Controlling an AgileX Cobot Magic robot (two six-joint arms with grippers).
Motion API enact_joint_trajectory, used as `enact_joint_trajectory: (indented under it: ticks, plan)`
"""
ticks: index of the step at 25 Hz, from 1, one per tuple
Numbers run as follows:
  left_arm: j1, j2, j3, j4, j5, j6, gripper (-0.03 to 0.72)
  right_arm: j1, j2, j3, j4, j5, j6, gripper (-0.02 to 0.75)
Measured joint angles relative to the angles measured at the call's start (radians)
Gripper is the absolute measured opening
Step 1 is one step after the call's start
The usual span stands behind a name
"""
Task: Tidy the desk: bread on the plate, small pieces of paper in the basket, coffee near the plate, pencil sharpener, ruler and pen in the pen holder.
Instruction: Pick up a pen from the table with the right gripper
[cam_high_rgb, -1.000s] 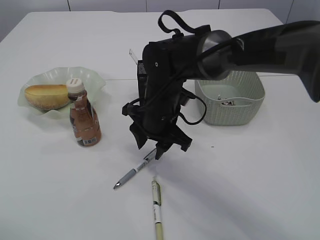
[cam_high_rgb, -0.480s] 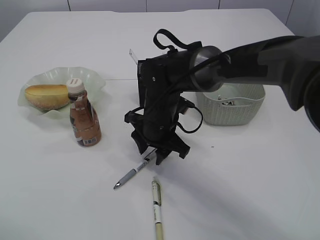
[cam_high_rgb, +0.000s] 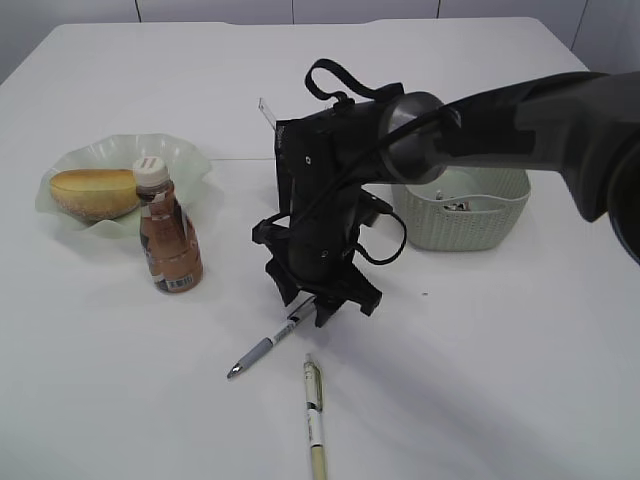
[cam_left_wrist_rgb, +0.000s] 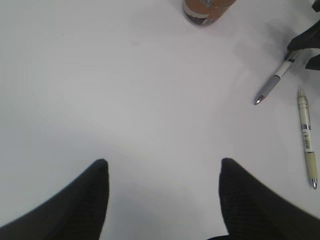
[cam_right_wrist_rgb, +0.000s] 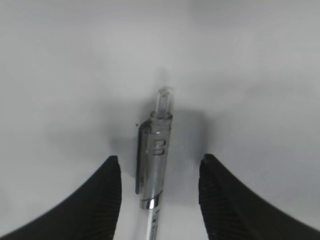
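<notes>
I see the desk (cam_high_rgb: 520, 380) as a smooth matte white top, and I'll place everything from the coffee (cam_high_rgb: 168, 240), a small ribbed plastic bottle of light brown liquid with a white cap. Just behind and left of it sits the plate (cam_high_rgb: 190, 157), translucent pale green with a ruffled rim, and the glossy golden bread (cam_high_rgb: 94, 192) lies in it. Well to the bottle's right stands the basket (cam_high_rgb: 498, 222), grey-green plastic with perforated woven-look walls. Between bottle and basket my right gripper (cam_high_rgb: 316, 303) is down at the desk, its ribbed black fingers (cam_right_wrist_rgb: 107, 192) parted about halfway and straddling the clear clip end of a slim grey-and-white pen (cam_high_rgb: 268, 345); from the wrist I see a gap on both sides of the barrel, so nothing is clamped. A second pen (cam_high_rgb: 314, 420), pale yellow-green and white, lies just in front of that one. My left gripper (cam_left_wrist_rgb: 162, 192) hangs over bare desk in front of the bottle, jaws spread wide and empty.
</notes>
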Motion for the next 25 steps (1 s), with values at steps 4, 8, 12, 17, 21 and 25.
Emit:
enact_joint_trajectory:
  ticks: [4,8,12,17,21,25]
  plan:
    - [0.0,0.0,0.0,0.0,0.0,0.0,0.505,0.0,0.0,0.0,-0.004,-0.006,0.025,0.373]
    - [0.0,0.0,0.0,0.0,0.0,0.0,0.505,0.0,0.0,0.0,-0.007,-0.012,0.03,0.373]
    - [0.0,0.0,0.0,0.0,0.0,0.0,0.505,0.0,0.0,0.0,-0.016,-0.014,0.032,0.373]
    - [0.0,0.0,0.0,0.0,0.0,0.0,0.505,0.0,0.0,0.0,-0.023,-0.014,0.037,0.373]
    - [0.0,0.0,0.0,0.0,0.0,0.0,0.505,0.0,0.0,0.0,-0.025,-0.014,0.038,0.373]
    - [0.0,0.0,0.0,0.0,-0.002,0.0,0.505,0.0,0.012,0.0,-0.025,-0.014,0.039,0.373]
